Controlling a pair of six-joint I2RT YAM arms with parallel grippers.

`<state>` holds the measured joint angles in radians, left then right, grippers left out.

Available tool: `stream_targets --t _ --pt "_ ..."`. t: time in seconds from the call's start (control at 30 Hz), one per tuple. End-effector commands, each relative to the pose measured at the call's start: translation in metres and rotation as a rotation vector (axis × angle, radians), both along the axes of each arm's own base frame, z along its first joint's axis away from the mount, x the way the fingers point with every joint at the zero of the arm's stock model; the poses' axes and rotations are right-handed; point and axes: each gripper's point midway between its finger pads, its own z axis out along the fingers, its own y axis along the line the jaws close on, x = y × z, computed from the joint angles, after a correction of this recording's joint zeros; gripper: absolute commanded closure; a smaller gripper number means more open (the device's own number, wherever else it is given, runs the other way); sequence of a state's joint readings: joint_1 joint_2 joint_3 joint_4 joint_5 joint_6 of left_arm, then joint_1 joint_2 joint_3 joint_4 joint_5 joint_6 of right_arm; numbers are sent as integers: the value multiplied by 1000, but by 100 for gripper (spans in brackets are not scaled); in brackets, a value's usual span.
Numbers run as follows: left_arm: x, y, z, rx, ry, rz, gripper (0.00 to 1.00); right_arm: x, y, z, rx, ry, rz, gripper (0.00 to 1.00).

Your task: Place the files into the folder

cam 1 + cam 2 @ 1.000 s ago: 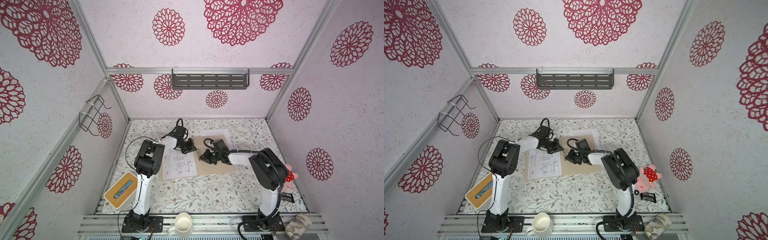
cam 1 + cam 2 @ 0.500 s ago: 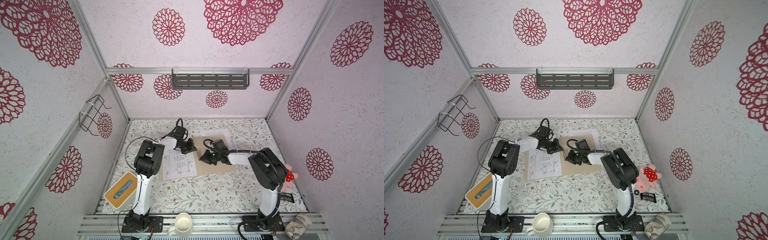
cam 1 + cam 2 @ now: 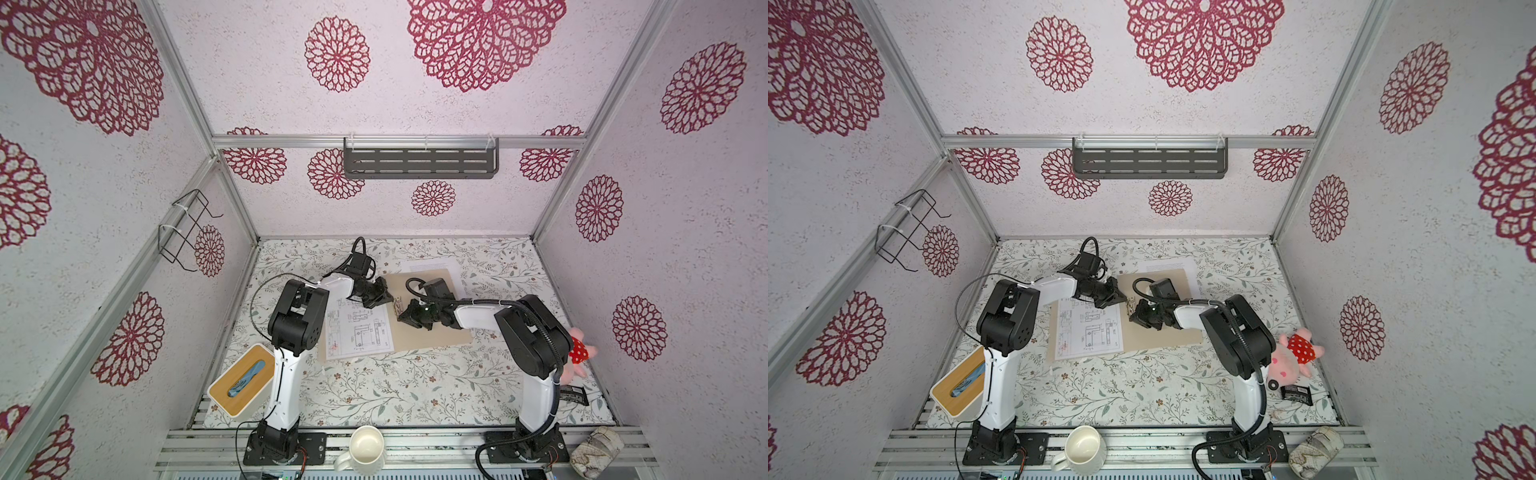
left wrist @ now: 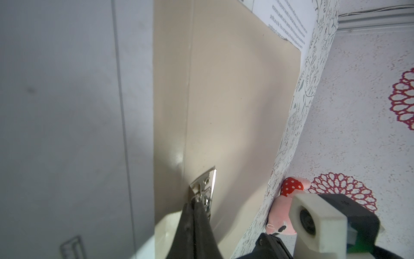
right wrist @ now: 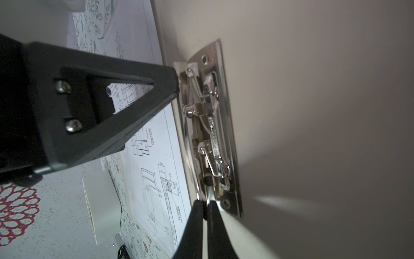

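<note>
Folder (image 3: 436, 345) lies open and flat on the table; metal clip (image 5: 210, 125) sits at its crease. The drawing sheet (image 3: 359, 332) rests on the folder's left leaf, its edge just beside the clip and not under it. The text sheet (image 3: 432, 266) lies at the folder's far edge, partly covered by it, so it is not yet filed.

Left gripper (image 4: 194, 203) has its fingers clenched together, tip pressed to one end of the clip. Right gripper (image 5: 205, 203) has its fingers drawn almost together at the opposite end, by the lever; whether they pinch the lever wire cannot be told.

Assessment: the step in hand appears to be opening the clip. Recommended: the left tip bears straight down on the base plate to pin the folder; the right raises the lever slowly, along its hinge, without dragging the folder sideways; the drawing sheet should stay undisturbed, square to the crease, ready to slide under the raised bar.
</note>
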<state>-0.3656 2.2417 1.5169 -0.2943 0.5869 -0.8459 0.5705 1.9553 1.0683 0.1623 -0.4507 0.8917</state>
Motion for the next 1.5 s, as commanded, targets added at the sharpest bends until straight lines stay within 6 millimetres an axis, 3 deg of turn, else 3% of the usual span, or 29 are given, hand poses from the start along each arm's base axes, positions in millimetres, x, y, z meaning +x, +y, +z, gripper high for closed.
stream_targets --t 0.0,0.17,0.43,1.47 --pt "-3 13 -8 32 32 29 95 -4 0 -8 -16 13 11 93" --pt "-1 11 -8 25 32 35 95 -14 -6 -25 -70 56 27 96" --pt "1 13 -14 49 47 38 95 -39 -36 -59 -261 143 47 100" --pt "-7 12 -28 98 81 8 95 -48 -82 -90 -529 201 6 100"
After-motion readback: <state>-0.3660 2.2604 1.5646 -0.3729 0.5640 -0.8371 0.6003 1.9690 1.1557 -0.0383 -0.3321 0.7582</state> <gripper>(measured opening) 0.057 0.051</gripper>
